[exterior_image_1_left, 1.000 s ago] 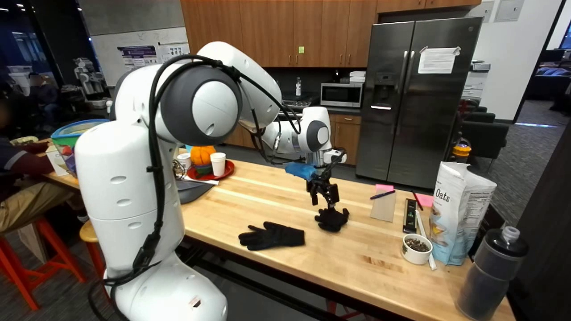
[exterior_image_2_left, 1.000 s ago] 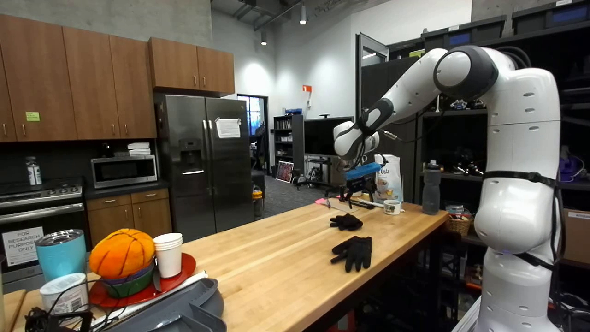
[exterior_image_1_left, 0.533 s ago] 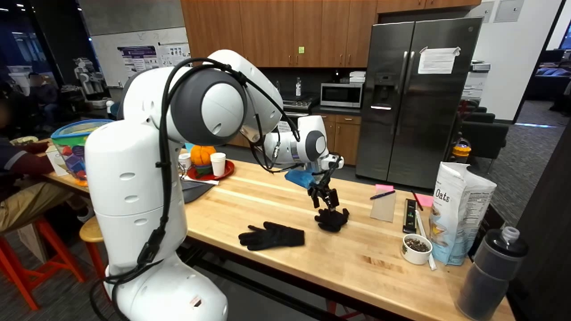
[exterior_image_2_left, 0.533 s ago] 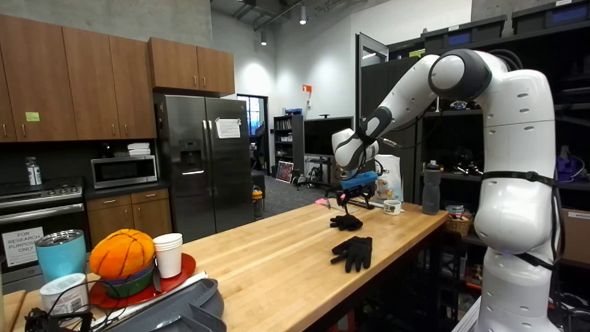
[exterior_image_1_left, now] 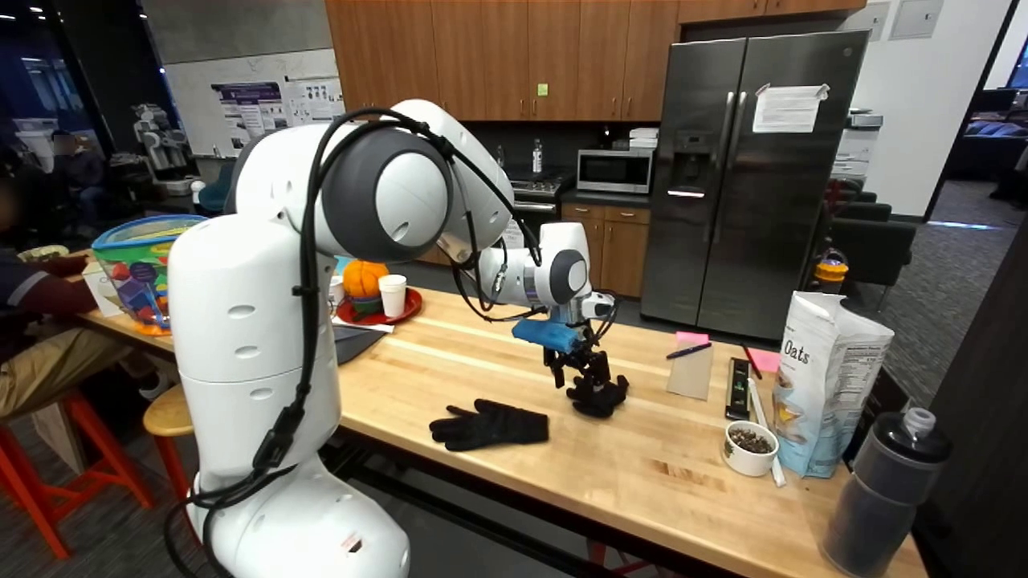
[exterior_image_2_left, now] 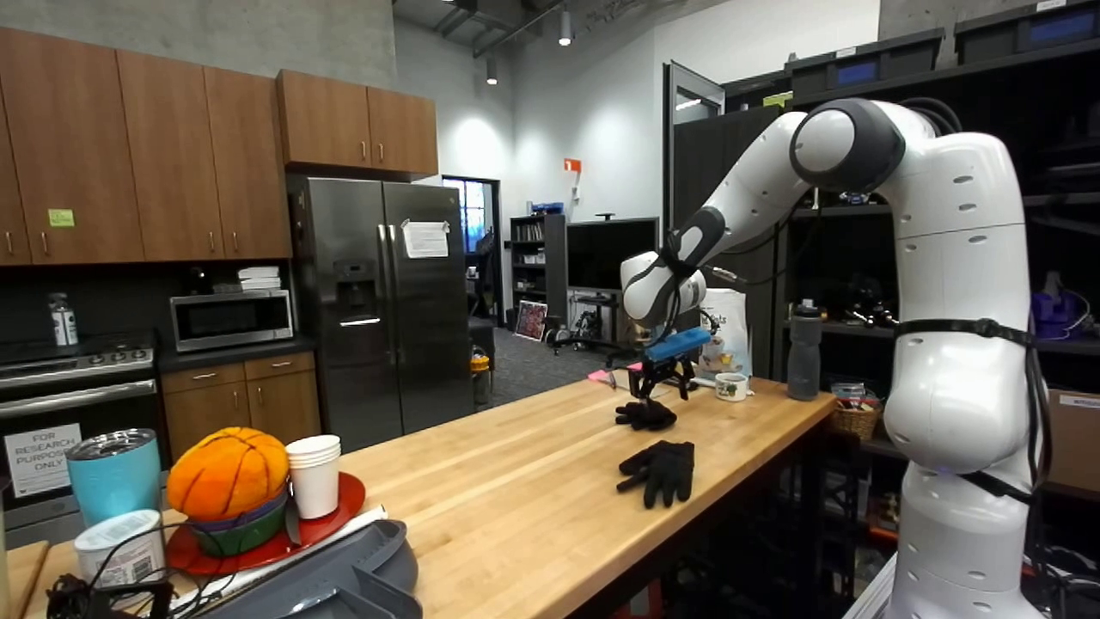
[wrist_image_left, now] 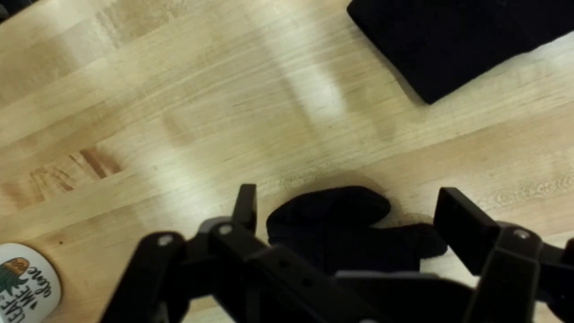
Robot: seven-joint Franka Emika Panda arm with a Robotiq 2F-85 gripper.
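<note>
Pale wooden worktop (exterior_image_1_left: 474, 353) is stretching beneath a robot gripper (wrist_image_left: 347, 207) that is now hanging lower than a second ago, apparently bringing a bunched black glove (wrist_image_left: 345, 242) within reach. Its jaws are standing wide apart, holding nothing; that glove is lying below, between them. Another, flatter glove (exterior_image_1_left: 498, 425) is resting near the gripper
</note>
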